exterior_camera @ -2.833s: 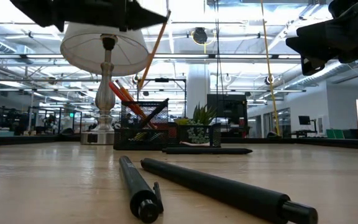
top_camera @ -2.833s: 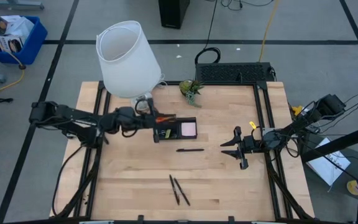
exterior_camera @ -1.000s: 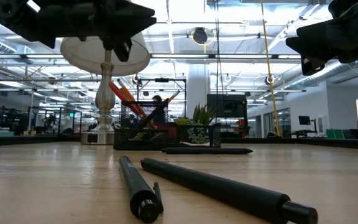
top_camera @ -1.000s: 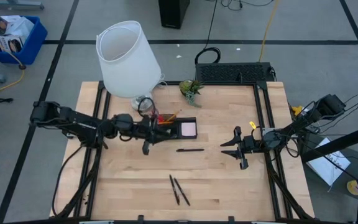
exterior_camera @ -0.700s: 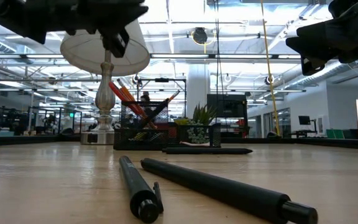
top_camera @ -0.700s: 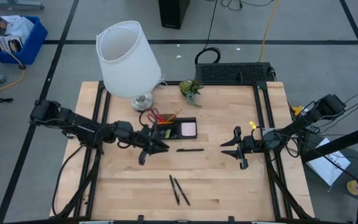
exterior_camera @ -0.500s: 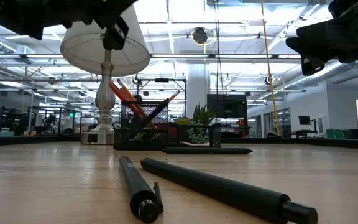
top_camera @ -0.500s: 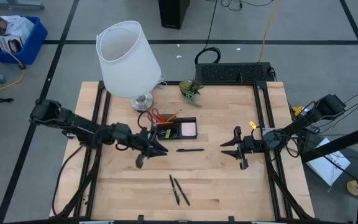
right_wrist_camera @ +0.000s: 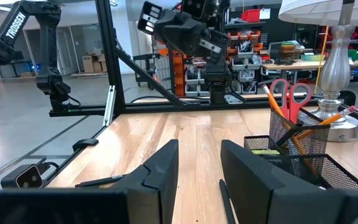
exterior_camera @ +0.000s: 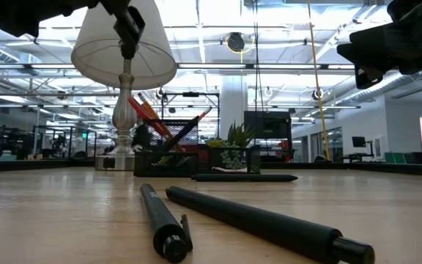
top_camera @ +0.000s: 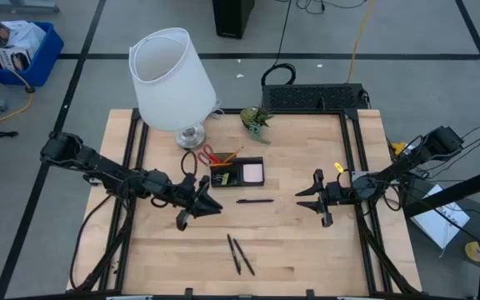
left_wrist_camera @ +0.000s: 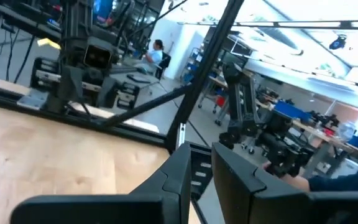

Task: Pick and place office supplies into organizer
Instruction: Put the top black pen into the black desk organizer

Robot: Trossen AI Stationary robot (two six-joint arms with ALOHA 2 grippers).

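While the left pincer (top_camera: 197, 205) is hanging above the desk (top_camera: 307, 250) with its fingers (left_wrist_camera: 178, 171) drawn close, only a thin slit between them and nothing in them, it is sitting at about 7 o'clock from the organizer (top_camera: 238, 173) and near it. The right pincer (top_camera: 315, 198) is waiting at 3 o'clock, fingers (right_wrist_camera: 160, 165) moderately apart and empty, pointing across the desk toward the organizer.

Just in front of the organizer, at its 6 o'clock, a single black pen (top_camera: 255, 201) is lying flat and crosswise. Two more black pens (top_camera: 239, 254) are lying side by side near the desk's 6 o'clock edge, angled slightly, well apart from the tray.

These pens are probably going to handle as light, stiff, smooth sticks, likely to roll or skid on the wood if nudged. The sensible grip is looking like a pinch across the barrel near its middle, fingers straddling it squarely; the pair lying so close together may call for care in taking only one.

The organizer is already holding a pink sticky-note pad (top_camera: 252, 172) in its 3 o'clock compartment. At its 9 o'clock end the mesh cup (right_wrist_camera: 294, 140) is standing with red-handled scissors (right_wrist_camera: 289, 95) and orange pencils (right_wrist_camera: 277, 107) upright in it. What is lying in the middle compartment includes a small yellow-green sticky-note pad.
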